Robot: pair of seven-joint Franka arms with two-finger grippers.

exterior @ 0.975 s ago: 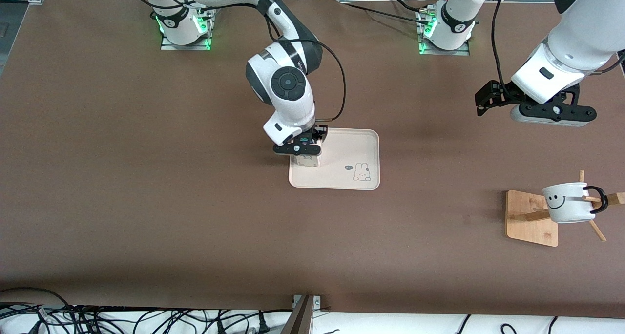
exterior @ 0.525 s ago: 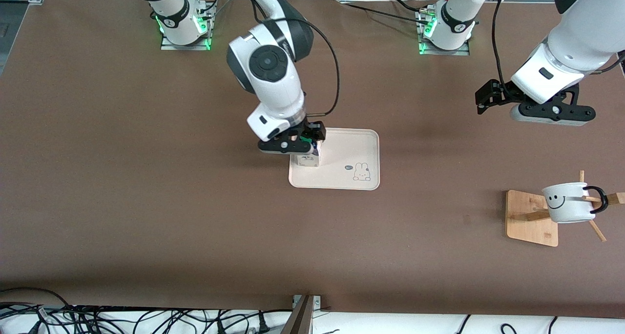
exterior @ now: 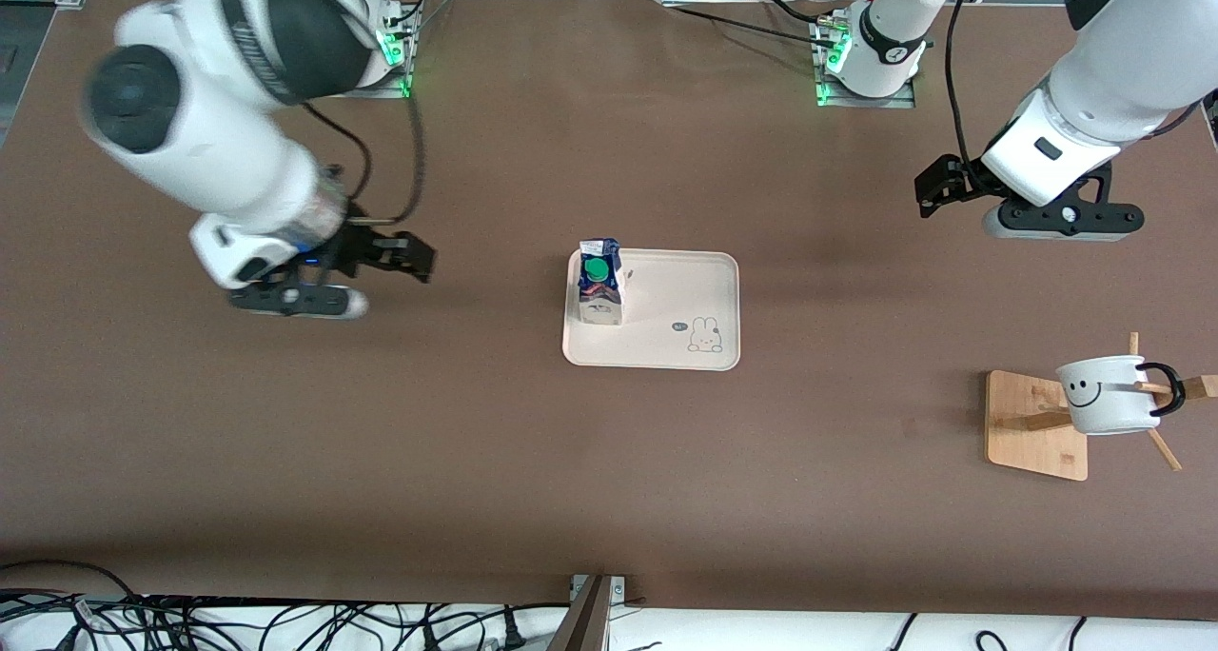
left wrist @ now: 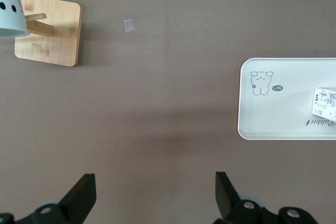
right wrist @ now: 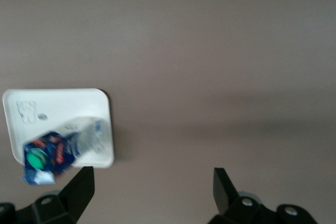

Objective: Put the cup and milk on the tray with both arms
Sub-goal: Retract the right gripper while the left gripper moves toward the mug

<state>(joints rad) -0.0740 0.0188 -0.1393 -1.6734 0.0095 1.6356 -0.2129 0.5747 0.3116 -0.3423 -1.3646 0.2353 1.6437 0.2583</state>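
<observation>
Front view, milk stood upright on tray, cup hung on wooden rack toward left arm's end, right gripper and left gripper raised over worktop, fingers spread wide, nothing held.

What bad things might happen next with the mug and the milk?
1. The cup hangs by its handle on a wooden rack; the open left gripper might tip the rack when lifting it.
2. The milk stands upright near the tray edge; setting the cup close could knock it over.
</observation>
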